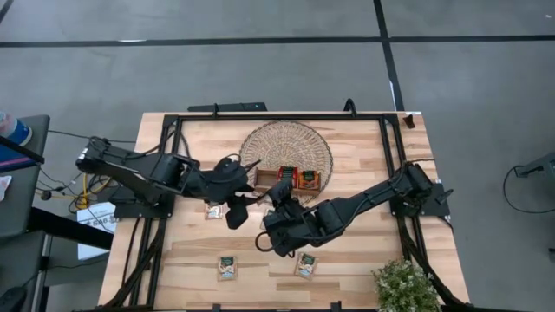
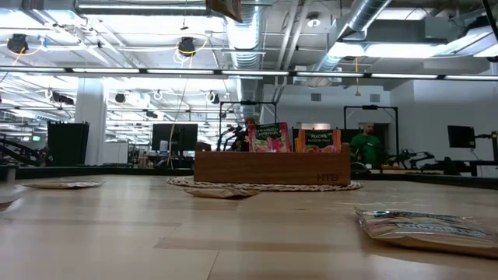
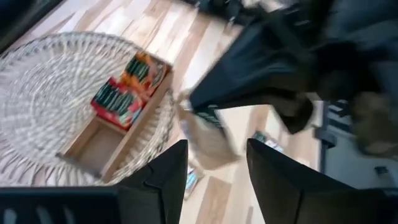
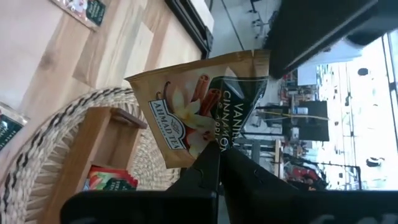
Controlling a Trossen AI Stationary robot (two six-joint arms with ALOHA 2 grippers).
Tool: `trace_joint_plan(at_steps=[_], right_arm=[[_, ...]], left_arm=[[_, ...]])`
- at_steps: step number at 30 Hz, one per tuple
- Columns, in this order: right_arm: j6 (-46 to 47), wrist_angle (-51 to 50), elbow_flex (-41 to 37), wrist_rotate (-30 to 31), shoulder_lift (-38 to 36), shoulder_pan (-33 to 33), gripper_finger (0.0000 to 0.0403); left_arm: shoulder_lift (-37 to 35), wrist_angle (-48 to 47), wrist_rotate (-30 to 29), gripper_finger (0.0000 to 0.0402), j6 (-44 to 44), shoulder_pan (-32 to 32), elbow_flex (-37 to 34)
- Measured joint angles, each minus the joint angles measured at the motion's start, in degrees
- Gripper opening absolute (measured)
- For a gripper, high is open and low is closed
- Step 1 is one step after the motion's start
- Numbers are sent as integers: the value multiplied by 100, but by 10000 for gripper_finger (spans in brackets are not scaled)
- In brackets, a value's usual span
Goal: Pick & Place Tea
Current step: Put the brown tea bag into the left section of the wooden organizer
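The right claw (image 4: 219,163) is clamped shut on the bottom edge of a pale vanilla-cinnamon tea sachet (image 4: 202,106), holding it up in the air just beside the wooden tray (image 1: 289,179). That tray sits on the round wicker mat (image 1: 286,149), and I'll use it as the landmark. The left claw (image 3: 214,163) has its fingers spread with nothing between them, pointing at the same sachet from the other side. Looks to me like a handoff.

What could go wrong: the grip is only a thin pinch on one edge, so the sachet could swivel or slip out if the arm swings fast. With both claws crowded near the tray, one could clip the other, or nudge the tray across the mat. The red and orange sachets (image 1: 304,178) already standing in it could also snag the new one if it comes down tilted.

The right wrist view is the only one where you can read the packet and see the pinch. The top view hides the packet behind the arms but shows four more sachets (image 1: 228,268) lying flat on the surface, nearer the front edge than the tray. The low view shows no arms at all, just the tray with two packets standing upright, the flat sachets and a corner of the held one.
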Motion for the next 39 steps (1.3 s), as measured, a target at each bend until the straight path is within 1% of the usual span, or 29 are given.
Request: trace_joint_plan(at_steps=[4,16,23,28,39], right_arm=[[-96,84,0,-126,0,0,0],[-107,78,-4,-135,0,-87,0],[-105,62,-4,-148,0,-64,0],[-105,58,-4,-150,0,-63,0],[-105,67,-4,-266,0,-70,0]], left_arm=[[96,-27,1,158,5,81,-4],[135,-49,110,158,23,294,-4],[131,-126,156,158,-1,291,-4],[122,-449,128,158,-258,316,-4],[150,-461,67,158,-258,316,-7]])
